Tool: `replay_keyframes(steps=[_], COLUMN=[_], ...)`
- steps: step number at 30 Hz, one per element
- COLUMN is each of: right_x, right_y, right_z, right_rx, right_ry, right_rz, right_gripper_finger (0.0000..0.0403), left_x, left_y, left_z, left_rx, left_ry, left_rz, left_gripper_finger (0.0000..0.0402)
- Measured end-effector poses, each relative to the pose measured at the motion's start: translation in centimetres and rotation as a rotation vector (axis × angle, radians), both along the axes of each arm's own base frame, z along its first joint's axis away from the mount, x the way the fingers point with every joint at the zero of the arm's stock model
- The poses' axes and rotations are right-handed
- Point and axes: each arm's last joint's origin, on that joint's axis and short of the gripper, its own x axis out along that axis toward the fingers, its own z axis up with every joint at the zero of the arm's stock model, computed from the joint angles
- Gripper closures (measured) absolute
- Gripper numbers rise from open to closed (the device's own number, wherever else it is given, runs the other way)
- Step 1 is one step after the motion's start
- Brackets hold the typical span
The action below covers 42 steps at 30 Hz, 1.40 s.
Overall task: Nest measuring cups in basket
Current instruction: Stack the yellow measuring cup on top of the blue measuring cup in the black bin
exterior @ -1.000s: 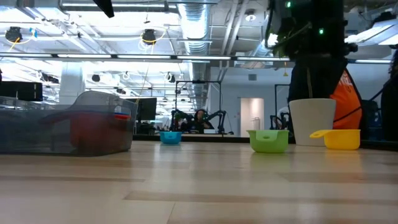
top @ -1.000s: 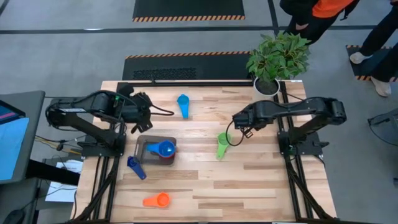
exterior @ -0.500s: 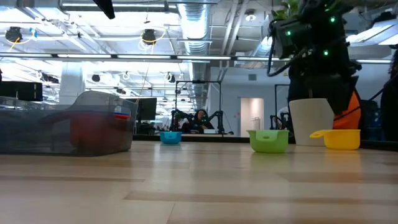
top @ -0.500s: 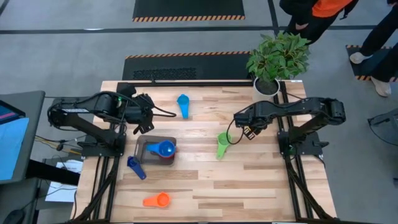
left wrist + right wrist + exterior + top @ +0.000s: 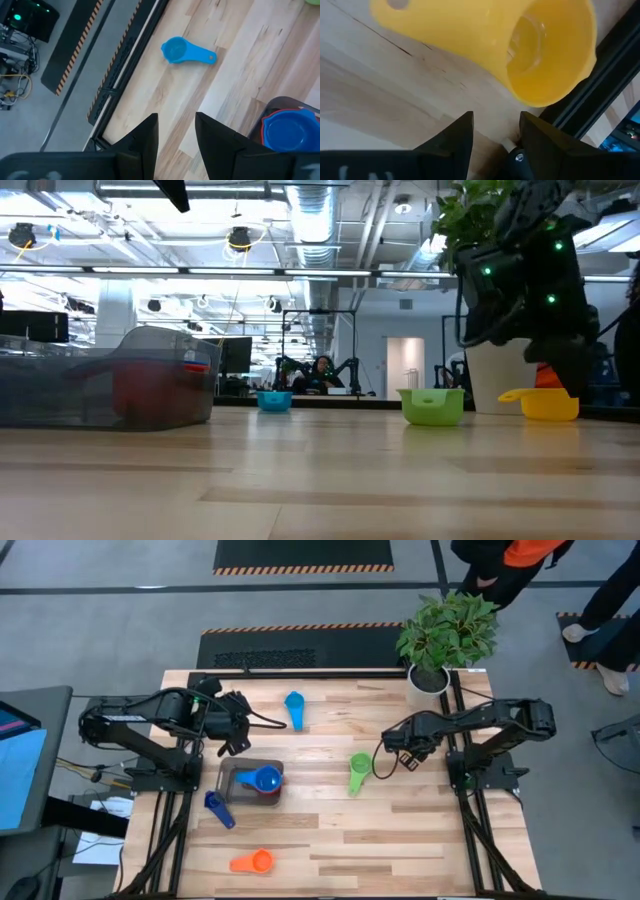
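Yellow plastic is the point of interest: the yellow cup [image 5: 485, 40] fills the upper part of the right wrist view, standing upright on the table [image 5: 420, 830] with its mouth facing up. The right gripper [image 5: 393, 752] is recorded right of centre in the high view. Against the frames a second ago it is seen to have shifted toward the right edge and, in the low view, to have been lowered in front of the white plant pot [image 5: 490, 385], directly above that cup. Its fingers are parted and nothing is held between them; the cup is not yet enclosed.

The left gripper [image 5: 175, 120] is held over the upper left of the table, fingers apart and empty, little changed.

The basket [image 5: 232, 780], left of centre, is found to contain a blue cup [image 5: 265, 779] seated on a red cup [image 5: 268, 793]. Outside it are noted the light blue cup [image 5: 294, 707], green cup [image 5: 358, 772], dark blue cup [image 5: 217, 808] and orange cup [image 5: 252, 862].

It is judged that a pick of the yellow cup is being set up; most of the nesting remains undone.
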Motion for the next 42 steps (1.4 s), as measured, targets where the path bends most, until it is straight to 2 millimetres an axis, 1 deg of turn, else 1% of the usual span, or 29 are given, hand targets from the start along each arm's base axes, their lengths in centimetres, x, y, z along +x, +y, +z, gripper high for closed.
replay_keyframes(steps=[5, 10, 13, 17, 23, 27, 32, 38, 42], right_x=[0.0, 0.6, 0.9, 0.9, 0.5, 0.5, 0.3, 0.2, 0.3], right_y=[-0.1, -0.2, -0.4, -0.8, -1.2, -1.4, -1.8, -1.9, -1.9], right_z=[-0.4, 0.5, 1.0, 1.1, 0.2, -0.2, -1.2, -1.3, -1.4], right_rx=[-0.033, -0.038, -0.071, -0.092, -0.023, -0.044, -0.032, -0.022, -0.007], right_ry=[-0.012, -0.032, -0.026, -0.003, -0.005, -0.02, -0.056, -0.064, -0.086], right_rz=[0.009, 0.019, 0.057, 0.109, 0.114, 0.119, 0.109, 0.082, 0.077], right_gripper_finger=[0.022, 0.0215, 0.0214, 0.0217, 0.022, 0.0214, 0.0213, 0.024, 0.0279], left_x=[0.0, 0.0, 0.0, 0.0, 0.0, 0.0, 0.0, 0.0, 0.0], left_y=[0.0, -0.1, -0.1, -0.1, -0.1, -0.1, -0.1, -0.1, -0.1], left_z=[0.0, 0.0, 0.0, 0.0, 0.0, 0.0, 0.0, -0.1, -0.1], left_rx=[-0.02, -0.028, -0.028, -0.03, -0.04, -0.042, -0.046, -0.058, -0.058], left_ry=[-0.003, -0.008, -0.009, -0.013, -0.023, -0.025, -0.026, -0.025, -0.025], left_rz=[-0.002, 0.002, 0.003, 0.009, 0.023, 0.026, 0.026, 0.024, 0.025], left_gripper_finger=[0.0284, 0.0284, 0.0284, 0.0284, 0.0284, 0.0284, 0.0284, 0.0284, 0.0284])
